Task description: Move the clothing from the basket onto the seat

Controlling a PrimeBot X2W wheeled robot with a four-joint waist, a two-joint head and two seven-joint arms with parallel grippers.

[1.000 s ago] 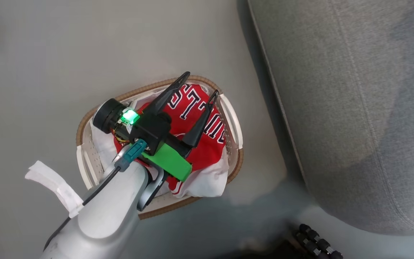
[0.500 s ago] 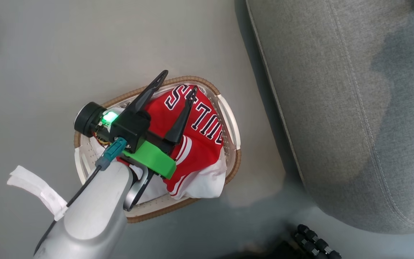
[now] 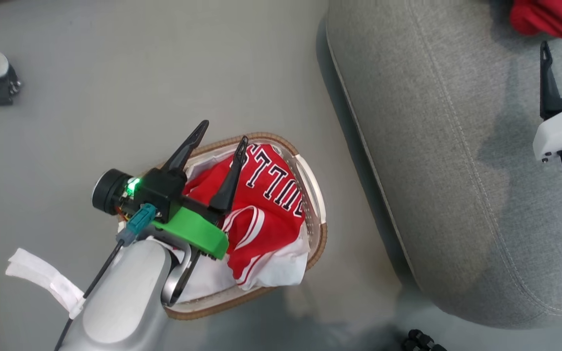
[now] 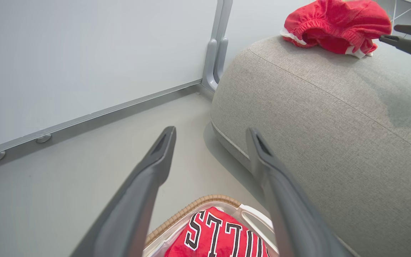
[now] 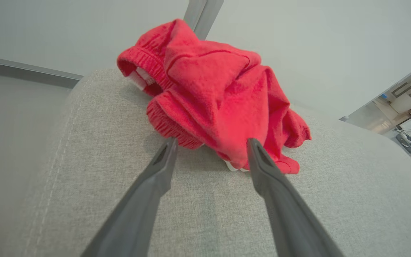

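Grey floor (image 3: 115, 73) carries the basket (image 3: 317, 229) in the head view, the BULLS jersey (image 3: 266, 195) inside, left gripper (image 3: 224, 130) wide above it. Left wrist view: red shorts (image 4: 334, 25) lie on the seat (image 4: 316, 125). Right wrist view: right gripper (image 5: 211, 142) spread wide, empty; roughly half seems done.

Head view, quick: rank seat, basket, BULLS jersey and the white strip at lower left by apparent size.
1. seat, cropped by the frame yet largest.
2. basket.
3. BULLS jersey, partly hidden by the left arm.
4. white strip, smallest.
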